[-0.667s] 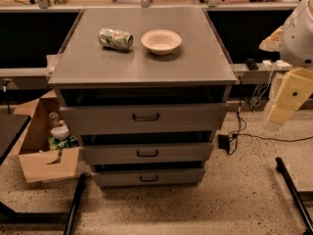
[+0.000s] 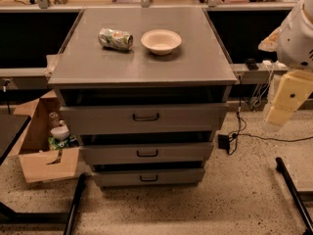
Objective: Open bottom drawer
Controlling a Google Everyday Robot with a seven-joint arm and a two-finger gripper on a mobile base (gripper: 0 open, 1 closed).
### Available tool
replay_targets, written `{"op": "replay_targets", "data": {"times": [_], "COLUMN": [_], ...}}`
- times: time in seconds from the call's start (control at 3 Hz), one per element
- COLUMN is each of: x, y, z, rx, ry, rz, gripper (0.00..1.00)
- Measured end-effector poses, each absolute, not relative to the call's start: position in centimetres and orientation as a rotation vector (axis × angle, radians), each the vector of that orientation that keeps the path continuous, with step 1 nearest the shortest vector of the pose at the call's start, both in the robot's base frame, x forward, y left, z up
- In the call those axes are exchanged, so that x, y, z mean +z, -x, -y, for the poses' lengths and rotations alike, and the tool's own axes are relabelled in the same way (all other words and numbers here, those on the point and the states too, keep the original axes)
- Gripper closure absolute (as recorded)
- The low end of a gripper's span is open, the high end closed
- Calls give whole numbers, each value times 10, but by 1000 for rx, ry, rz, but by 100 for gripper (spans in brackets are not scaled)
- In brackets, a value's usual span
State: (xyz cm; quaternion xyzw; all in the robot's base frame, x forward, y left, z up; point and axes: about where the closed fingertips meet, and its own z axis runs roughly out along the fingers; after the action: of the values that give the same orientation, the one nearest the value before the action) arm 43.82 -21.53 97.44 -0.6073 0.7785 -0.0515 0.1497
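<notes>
The bottom drawer is the lowest and smallest of three grey drawer fronts in the grey cabinet, with a small dark bar handle. It stands slightly out, like the two above it. My gripper shows as a cream-coloured part under the white arm at the right edge, level with the top drawer and well right of the cabinet, far from the bottom handle.
A crushed can and a cream bowl lie on the cabinet top. An open cardboard box with rubbish stands left of the drawers. Black frame legs cross the floor at right, cables and a plug beside.
The view is the same and the arm with the gripper has hardly moved. The drawers have not moved.
</notes>
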Motion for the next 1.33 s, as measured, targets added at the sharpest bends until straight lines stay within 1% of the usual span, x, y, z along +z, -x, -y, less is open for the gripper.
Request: {"op": "replay_targets", "data": {"times": [0.33,0.67,1.0,1.33], "x": [963,931,858,770], "y": [-442,-437,-431,-447], "z": [216,219,222,203], "rx": [-164,-176,-139,-38], "ry": [1736,1755,1774,1797], "rz": [-2231,-2200,-2182,-2103], "gripper": [0,0,0,0]}}
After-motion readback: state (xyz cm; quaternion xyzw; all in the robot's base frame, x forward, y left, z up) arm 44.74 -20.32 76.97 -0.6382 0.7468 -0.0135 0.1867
